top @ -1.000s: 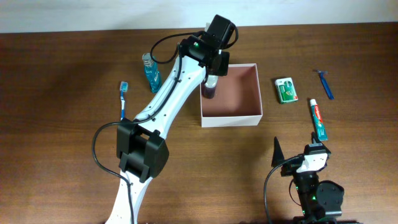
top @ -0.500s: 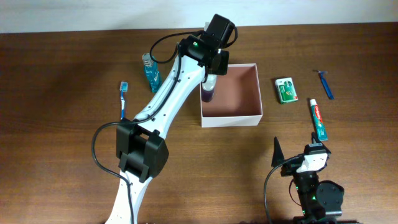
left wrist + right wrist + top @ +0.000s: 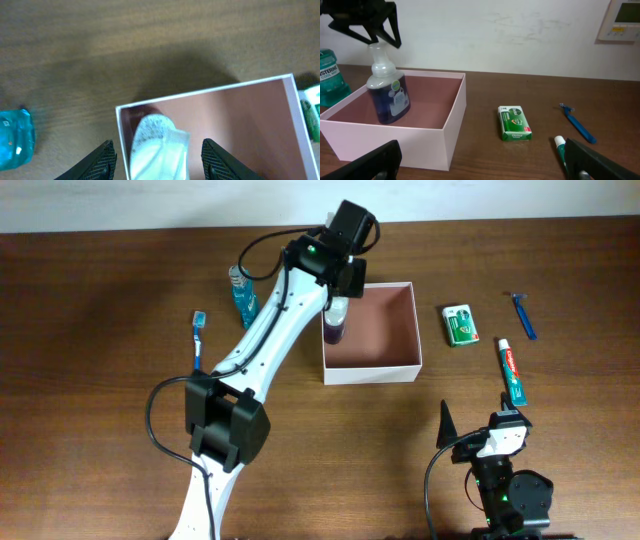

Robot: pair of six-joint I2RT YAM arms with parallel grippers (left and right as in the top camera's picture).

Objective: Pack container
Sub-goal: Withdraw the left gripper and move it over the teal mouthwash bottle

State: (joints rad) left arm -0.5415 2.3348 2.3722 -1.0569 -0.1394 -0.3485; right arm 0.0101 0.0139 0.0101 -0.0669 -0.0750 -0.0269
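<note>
Left wrist view: left gripper [image 3: 160,159] has spread off the dark-blue bottle [image 3: 155,142], which stands upright directly beneath it in the container [image 3: 210,91] corner; first item packed, others remain.

text log | we read "LISTERINE" on the teal bottle [image 3: 329,75] | green packet [image 3: 515,122]: print too small for us

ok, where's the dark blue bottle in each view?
Overhead: bottle upper centre, against the left wall of the container.
Left wrist: bottom centre, its pale top seen from above.
Right wrist: left side, upright inside the container.
Shared landmark: the white-walled container, in all three.
</note>
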